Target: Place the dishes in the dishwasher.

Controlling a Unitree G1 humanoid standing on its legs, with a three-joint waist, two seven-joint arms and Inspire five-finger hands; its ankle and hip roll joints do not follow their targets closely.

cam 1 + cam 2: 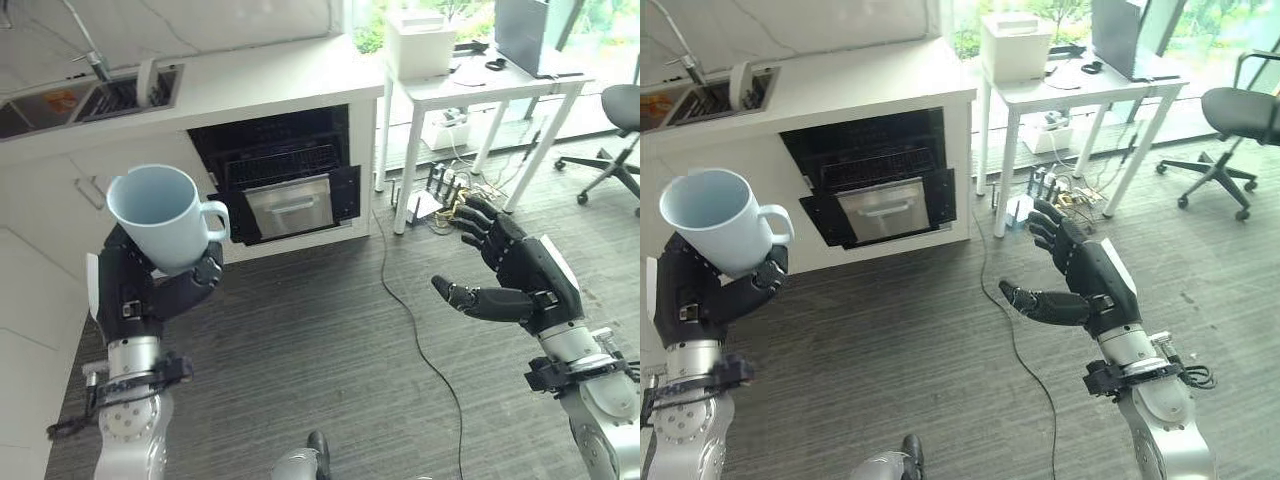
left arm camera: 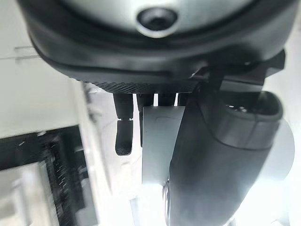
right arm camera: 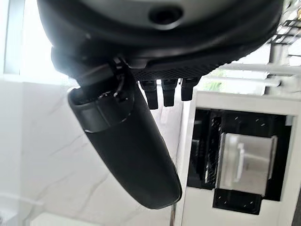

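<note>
Pale blue mug [image 1: 160, 215], upright, in left robot hand [image 1: 135, 285].

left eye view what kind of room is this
Probably a kitchen corner in an office or lab: white counter with a steel sink, a built-in black dishwasher with its door open, and a white desk nearby.

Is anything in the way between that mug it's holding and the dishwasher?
Nothing visible blocks it. The left hand holds the pale blue mug up in the air, and only bare carpeted floor lies between it and the open dishwasher under the counter. The right hand hovers open, off to the side.
</note>
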